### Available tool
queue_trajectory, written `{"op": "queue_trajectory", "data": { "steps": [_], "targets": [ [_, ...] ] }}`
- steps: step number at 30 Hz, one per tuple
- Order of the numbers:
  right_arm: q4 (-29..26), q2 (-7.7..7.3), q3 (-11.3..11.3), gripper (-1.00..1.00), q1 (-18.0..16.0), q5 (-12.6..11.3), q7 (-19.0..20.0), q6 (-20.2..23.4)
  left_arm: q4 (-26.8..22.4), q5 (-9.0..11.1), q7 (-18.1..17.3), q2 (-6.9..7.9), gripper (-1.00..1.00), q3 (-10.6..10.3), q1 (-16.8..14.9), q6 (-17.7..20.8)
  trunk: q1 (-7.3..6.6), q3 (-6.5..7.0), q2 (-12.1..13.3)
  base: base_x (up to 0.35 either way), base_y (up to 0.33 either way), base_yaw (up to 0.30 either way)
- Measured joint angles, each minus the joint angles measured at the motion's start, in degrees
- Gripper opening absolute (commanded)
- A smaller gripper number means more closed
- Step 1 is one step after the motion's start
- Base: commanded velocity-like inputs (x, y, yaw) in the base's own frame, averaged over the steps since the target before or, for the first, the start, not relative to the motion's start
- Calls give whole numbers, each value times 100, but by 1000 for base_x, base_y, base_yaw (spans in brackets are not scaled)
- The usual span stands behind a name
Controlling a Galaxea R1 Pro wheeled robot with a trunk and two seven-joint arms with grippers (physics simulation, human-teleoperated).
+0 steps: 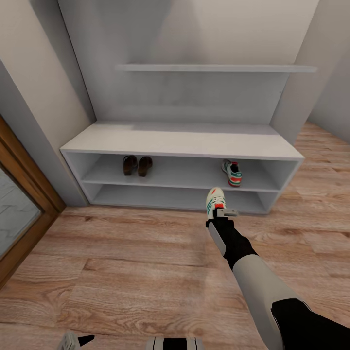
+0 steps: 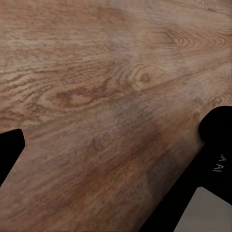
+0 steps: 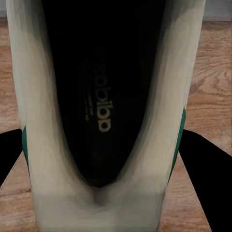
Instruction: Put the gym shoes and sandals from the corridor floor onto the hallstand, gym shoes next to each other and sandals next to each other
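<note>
Grey rack (image 1: 180, 141) in the head view: two sandals (image 1: 137, 165) side by side on its upper shelf, one shoe (image 1: 232, 173) further right. The right gripper (image 1: 221, 212) grasps the second shoe (image 1: 215, 202) before the rack, above the floor (image 1: 121, 262).

Left wrist: floor planks (image 2: 96, 96); that gripper's state I cannot tell.

Right wrist: fingers (image 3: 208, 169) flank the held shoe (image 3: 43, 121).

At your far left stands a brown wooden door frame (image 1: 29, 194) holding a pale glass panel (image 1: 12, 214). Beside it, a plain beige wall (image 1: 43, 92) rises. A second pale wall (image 1: 335, 97) closes the right side.
</note>
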Motion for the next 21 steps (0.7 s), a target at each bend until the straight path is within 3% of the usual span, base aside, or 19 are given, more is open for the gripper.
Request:
{"op": "queue_trajectory", "data": {
  "steps": [11,21],
  "targets": [
    [0,0,-9,-100,0,-3,0,0,0,2,-5,0,100,0,2,0,-1,0,0,326,-6,0],
    [1,0,-2,-100,0,-6,-1,0,2,4,-11,8,100,1,1,-9,0,0,0,304,-116,0]
  ]
}}
